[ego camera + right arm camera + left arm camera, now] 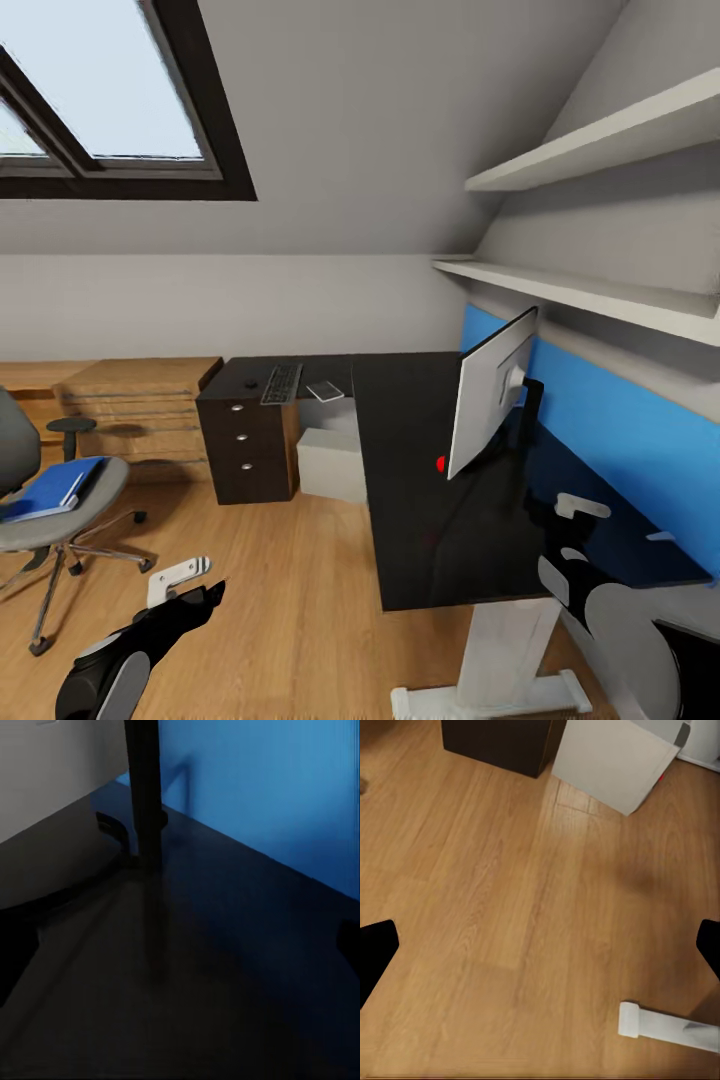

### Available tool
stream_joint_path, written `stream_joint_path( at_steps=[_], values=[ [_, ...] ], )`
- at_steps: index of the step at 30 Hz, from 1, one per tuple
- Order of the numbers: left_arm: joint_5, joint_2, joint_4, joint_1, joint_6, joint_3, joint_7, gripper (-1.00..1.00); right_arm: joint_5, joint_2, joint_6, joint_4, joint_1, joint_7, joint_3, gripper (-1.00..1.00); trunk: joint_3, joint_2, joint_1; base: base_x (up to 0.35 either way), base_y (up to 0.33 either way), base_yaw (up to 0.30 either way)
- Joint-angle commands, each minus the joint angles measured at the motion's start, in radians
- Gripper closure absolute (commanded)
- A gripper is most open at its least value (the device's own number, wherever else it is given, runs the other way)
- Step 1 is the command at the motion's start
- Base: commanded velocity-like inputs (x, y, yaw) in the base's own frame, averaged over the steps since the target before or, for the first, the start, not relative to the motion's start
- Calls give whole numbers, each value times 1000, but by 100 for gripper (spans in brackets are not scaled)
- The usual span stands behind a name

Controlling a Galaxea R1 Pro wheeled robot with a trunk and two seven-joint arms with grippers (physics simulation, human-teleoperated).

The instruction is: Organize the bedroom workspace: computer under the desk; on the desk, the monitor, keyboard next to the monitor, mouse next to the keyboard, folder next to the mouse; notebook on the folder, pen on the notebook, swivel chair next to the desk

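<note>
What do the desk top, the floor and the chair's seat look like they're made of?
The desk top looks like glossy black laminate or lacquer, since it mirrors the monitor and the blue wall panel. The floor looks like light wood planks, with grain and seams visible. The swivel chair seat seems grey fabric, matte and soft-edged, on a shiny chrome-like base.

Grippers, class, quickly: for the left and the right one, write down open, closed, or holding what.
Left gripper: open, holding nothing, above the wooden floor.
Right gripper: open, holding nothing, above the desk near the monitor.
</note>
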Motion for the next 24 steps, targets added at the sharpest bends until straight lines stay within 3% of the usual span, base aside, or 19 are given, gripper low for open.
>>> stream_joint_path(
  at_steps=[1, 13, 14, 19, 20, 24],
  values=[
    [11, 0, -1, -1, 3, -1, 8, -100, 9, 0, -3, 1, -1, -4, -4, -100, -1, -1, 0, -287, 178, 0],
    [12, -1, 18, -1, 3, 1, 11, -100, 5, 9, 21, -7, -2, -7, -2, -100, -1, -1, 0, -80, 43, 0],
    [12, -2, 23, -1, 3, 1, 12, -100, 6, 62, 101, -56, -2, -8, -3, -100, -1, -1, 0, 0, 0, 0],
    [12, -2, 28, -1, 3, 1, 13, -100, 2, 96, 283, -172, 0, -8, -8, -100, -1, -1, 0, 0, 0, 0],
    [11, -3, 29, -1, 3, 0, 13, -100, 0, 149, 500, -481, 118, -8, -10, -100, -1, -1, 0, 0, 0, 0],
    [11, -4, 30, -1, 3, -1, 13, -100, 0, 204, 680, -821, 276, -8, -9, -100, -1, -1, 0, 0, 0, 0]
  ],
)
